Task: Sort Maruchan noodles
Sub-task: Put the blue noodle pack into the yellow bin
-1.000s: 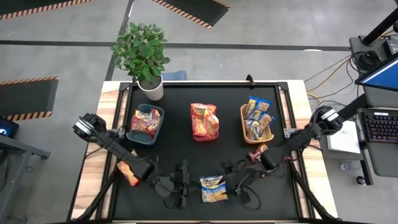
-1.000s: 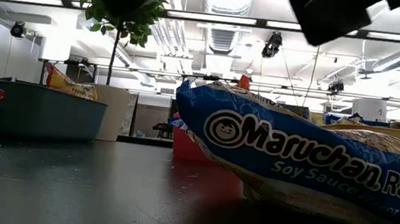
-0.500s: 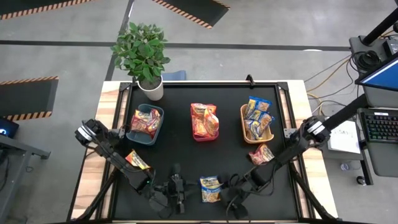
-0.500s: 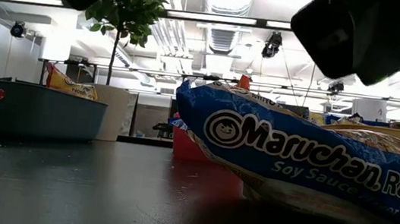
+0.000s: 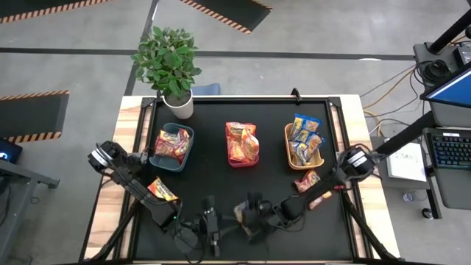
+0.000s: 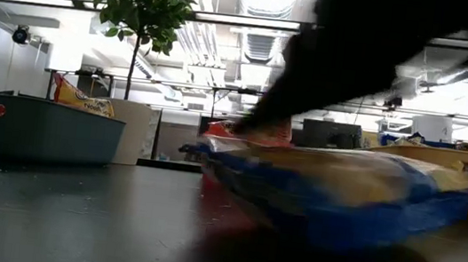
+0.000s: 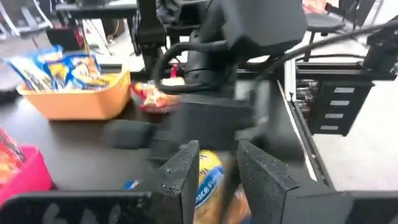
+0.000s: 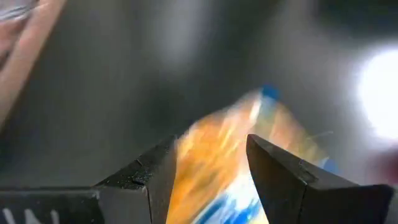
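Blue-and-yellow crinkly noodle packet (image 5: pixel 243 213) at the table's (image 5: pixel 213 184) six o'clock now sits between the arriving right gripper's (image 5: pixel 254 217) parted fingers; left gripper (image 5: pixel 210 234) waits apart, at seven o'clock.

High cam looks straight down on whole desk (image 5: pixel 221 184). Low cam sits at desk level, facing far. Wrist cams look past own fingers, close. All share blue packet (image 6: pixel 334 192).
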Tool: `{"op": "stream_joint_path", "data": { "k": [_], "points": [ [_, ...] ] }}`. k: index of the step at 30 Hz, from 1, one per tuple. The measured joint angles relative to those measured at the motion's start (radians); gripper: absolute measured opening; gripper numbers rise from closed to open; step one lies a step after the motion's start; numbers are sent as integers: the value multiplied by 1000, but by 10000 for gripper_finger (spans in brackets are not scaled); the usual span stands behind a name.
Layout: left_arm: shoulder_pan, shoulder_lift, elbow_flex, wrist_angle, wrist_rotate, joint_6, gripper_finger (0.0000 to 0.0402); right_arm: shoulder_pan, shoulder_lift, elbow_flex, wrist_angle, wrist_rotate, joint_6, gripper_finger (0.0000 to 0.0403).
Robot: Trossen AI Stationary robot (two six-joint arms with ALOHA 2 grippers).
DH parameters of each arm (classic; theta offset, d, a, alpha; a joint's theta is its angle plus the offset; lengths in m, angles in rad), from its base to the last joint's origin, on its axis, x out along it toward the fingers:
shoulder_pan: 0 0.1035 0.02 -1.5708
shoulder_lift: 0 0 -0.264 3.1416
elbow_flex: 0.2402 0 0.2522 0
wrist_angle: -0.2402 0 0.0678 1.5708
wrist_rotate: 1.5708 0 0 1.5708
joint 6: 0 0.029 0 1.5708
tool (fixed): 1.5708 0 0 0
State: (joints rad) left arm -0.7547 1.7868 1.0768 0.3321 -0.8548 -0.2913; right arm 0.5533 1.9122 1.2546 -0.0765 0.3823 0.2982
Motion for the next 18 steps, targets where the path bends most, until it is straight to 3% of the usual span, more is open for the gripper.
{"op": "stream_joint_path", "data": {
  "k": [3, 9, 12, 18],
  "points": [
    [-1, 0, 18, -5, 0, 56, 95, -23, -4, 36, -7, 183, 22, 182],
    [-4, -2, 8, -79, 0, 16, 95, -19, -74, 51, -104, 148, -12, 169],
    [-1, 4, -3, -122, 0, -58, 95, 4, -116, 51, -236, 135, 73, 157],
    [11, 78, 5, -89, 1, -64, 95, 79, -175, 46, -500, 137, 258, 134]
  ]
}}
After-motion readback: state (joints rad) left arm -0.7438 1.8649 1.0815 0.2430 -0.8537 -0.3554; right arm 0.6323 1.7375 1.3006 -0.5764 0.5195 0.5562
